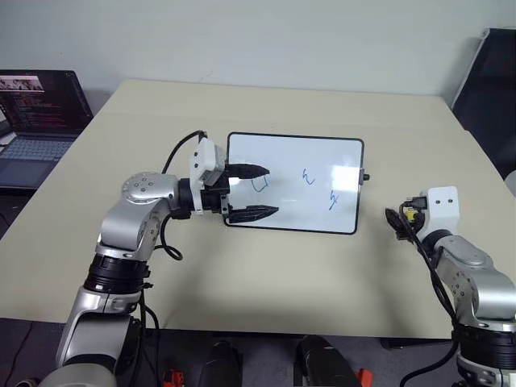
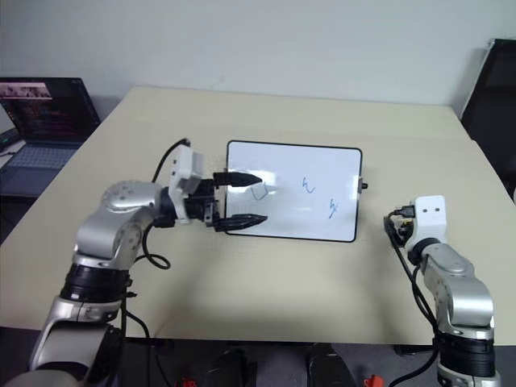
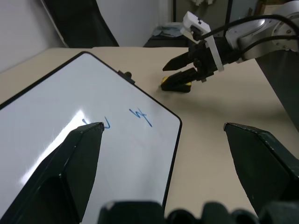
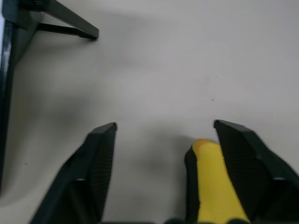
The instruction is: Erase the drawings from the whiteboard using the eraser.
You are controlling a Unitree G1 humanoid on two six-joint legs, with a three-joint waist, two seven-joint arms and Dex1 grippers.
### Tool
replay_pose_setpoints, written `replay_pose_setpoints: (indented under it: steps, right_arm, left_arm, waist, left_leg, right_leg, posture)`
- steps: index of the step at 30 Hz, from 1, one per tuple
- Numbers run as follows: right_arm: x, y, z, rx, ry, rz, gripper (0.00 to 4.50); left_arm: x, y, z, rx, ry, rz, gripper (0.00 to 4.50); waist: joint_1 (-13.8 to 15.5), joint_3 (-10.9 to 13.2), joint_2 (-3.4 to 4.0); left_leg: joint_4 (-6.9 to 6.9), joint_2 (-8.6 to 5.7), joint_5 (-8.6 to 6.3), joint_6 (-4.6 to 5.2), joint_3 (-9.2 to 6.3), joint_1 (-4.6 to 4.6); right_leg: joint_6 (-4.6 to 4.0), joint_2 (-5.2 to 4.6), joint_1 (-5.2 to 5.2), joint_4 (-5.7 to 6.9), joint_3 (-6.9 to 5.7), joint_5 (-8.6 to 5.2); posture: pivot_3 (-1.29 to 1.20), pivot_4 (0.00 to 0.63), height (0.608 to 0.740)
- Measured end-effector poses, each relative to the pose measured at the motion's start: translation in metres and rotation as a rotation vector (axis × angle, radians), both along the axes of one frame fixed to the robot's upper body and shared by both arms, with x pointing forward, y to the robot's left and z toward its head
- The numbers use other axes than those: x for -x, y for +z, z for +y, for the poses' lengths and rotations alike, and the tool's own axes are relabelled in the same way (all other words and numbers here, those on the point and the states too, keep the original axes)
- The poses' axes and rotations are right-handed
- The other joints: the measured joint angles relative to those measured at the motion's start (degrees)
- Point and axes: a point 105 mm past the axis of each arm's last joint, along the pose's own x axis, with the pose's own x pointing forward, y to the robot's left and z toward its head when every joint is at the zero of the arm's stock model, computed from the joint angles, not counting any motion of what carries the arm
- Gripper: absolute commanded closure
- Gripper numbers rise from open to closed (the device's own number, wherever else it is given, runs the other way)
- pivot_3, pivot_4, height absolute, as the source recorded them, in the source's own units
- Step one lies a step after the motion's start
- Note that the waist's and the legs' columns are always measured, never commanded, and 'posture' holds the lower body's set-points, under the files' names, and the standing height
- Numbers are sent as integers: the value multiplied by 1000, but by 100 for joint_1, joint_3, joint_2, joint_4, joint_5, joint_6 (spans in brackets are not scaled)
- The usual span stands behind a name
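Just off the whiteboard's (image 1: 294, 184) right short side, the eraser (image 4: 216, 186) lay between the right gripper's (image 4: 163, 140) fingers, its long axis running along them and its yellow end pointing forward but stopping short of the tips. It sat against one finger (image 4: 243, 163), a dark side facing the gap, while the other finger (image 4: 100, 163) stood well apart from it, so the gripper was spread rather than pinching. From the left wrist view the eraser showed as a yellow patch on the table (image 1: 242, 282) under those fingertips.

The whiteboard lay flat near the table's middle, long axis running left to right, a black knob (image 1: 365, 176) on its right short side. Three blue drawings remained on it: one (image 1: 260, 184) near the left end, one (image 1: 308, 176) mid-board and one (image 1: 334, 199) lower right.

The left gripper (image 1: 260, 192) hung over the board's left end, pointing right along its length, fingers spread wide and holding nothing.

A laptop (image 1: 36, 121) stood open beyond the table's left edge.
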Motion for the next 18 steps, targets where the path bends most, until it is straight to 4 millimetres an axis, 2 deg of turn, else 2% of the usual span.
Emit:
replay_pose_setpoints:
  steps: [8,16,18]
  right_arm:
    - [0,-20,-23,-39,-144,68,34]
    - [-4,-18,-32,-102,-188,53,34]
    - [-5,-20,-34,-108,-192,60,418]
  left_arm:
    - [0,4,-13,-4,-64,-21,0]
    - [1,4,-18,-1,-78,-28,0]
    - [1,4,-17,-1,-78,-29,0]
  waist:
    - [-5,2,3]
    - [-7,4,6]
    - [-6,4,7]
  left_leg:
    - [0,0,0,0,-2,0]
    - [0,0,0,0,-4,0]
    - [0,0,0,1,-4,0]
  right_leg:
    - [0,0,1,1,-1,0]
    - [0,1,1,2,-3,1]
    - [0,1,1,2,-3,0]
  posture:
    - [0,150,740]
    - [0,150,740]
    - [0,150,740]
